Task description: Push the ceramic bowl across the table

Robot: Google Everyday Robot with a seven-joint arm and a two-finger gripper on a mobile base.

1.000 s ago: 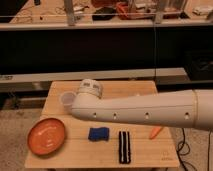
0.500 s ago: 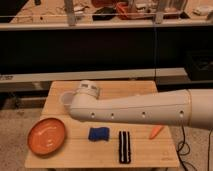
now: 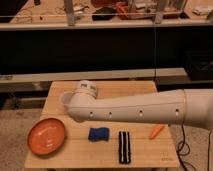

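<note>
In the single camera view, the robot's white arm (image 3: 135,111) reaches in from the right above the small slatted wooden table (image 3: 75,156), with its rounded end joint hanging over the table's left half. The gripper is out of sight, hidden somewhere past that joint. Its fingers are drawn together, and whether they touch anything cannot be told. Closed fingers probably suit the job, giving one blunt end to shove with rather than a grasp. The ceramic bowl (image 3: 46,136), orange and glossy inside, sits upright at the table's front-left corner, near the arm's end but apparently clear of it. A translucent white cup (image 3: 65,98) peeks out just behind the joint. To the bowl's right lie a blue sponge-like pad (image 3: 98,134), then a black-and-white striped object (image 3: 124,147), with an orange carrot-like piece (image 3: 156,131) near the right edge. A push to the right would likely run into these three. A long grey shelf (image 3: 100,24) stands behind the table.
</note>
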